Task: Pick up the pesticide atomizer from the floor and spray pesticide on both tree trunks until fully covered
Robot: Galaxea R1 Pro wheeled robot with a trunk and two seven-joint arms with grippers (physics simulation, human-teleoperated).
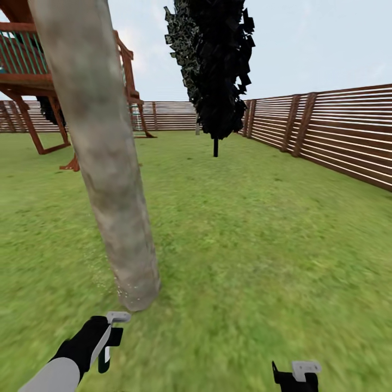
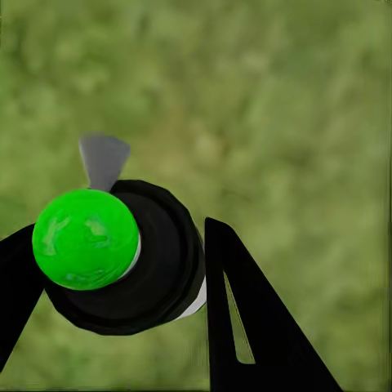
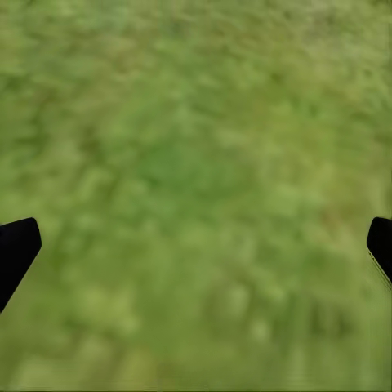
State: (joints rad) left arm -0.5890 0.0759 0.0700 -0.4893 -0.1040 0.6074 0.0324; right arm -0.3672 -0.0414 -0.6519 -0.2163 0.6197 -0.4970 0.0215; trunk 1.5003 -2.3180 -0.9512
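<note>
A thick grey-tan mottled tree trunk [image 1: 103, 163] leans up through the left of the head view, rising from the grass floor [image 1: 245, 245]. Pale specks dot its base. Just below that base my left gripper [image 1: 109, 342] is shut on the pesticide atomizer [image 1: 118, 316], whose pale grey nozzle points toward the trunk. In the left wrist view the atomizer [image 2: 122, 257] shows a bright green cap on a black round body, held between my black fingers [image 2: 245, 327]. My right gripper [image 1: 296, 375] hangs open over bare grass, with its fingertips [image 3: 16, 245] far apart.
A black cone-shaped tree [image 1: 215, 65] stands in the middle distance. A brown slatted fence [image 1: 337, 130] runs along the right and the back. A wooden play tower [image 1: 32, 65] stands behind the trunk at the far left.
</note>
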